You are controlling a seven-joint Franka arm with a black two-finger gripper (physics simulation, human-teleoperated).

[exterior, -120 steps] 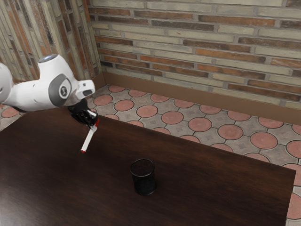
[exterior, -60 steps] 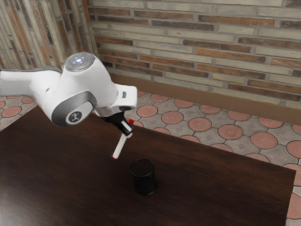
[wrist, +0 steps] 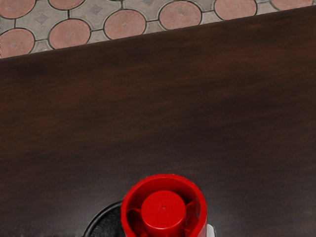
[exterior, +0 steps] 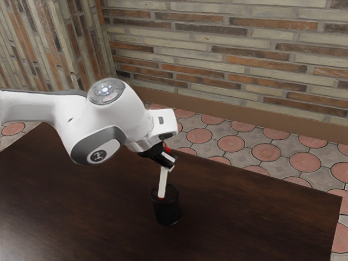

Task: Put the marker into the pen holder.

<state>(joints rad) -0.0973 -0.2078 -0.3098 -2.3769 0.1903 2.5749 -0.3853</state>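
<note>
In the exterior view my black gripper [exterior: 167, 162] is above the pen holder, shut on the marker near its upper end. The white marker [exterior: 162, 183] hangs steeply, slightly tilted, its red lower tip at the mouth of the black mesh pen holder [exterior: 167, 212]. Whether that tip is below the rim I cannot tell. The holder stands upright on the table. In the wrist view the marker's red end [wrist: 163, 210] is large at the lower edge, covering part of the pen holder's dark rim [wrist: 101, 215].
The dark wooden table [exterior: 244, 217] extends around the holder. Its far edge borders a tiled floor [exterior: 266, 152], with a brick wall [exterior: 244, 60] behind.
My gripper has carried the marker toward the exterior view's right, from beside the pen holder to over its mouth, and the marker has become more upright. The holder has stayed in place.
</note>
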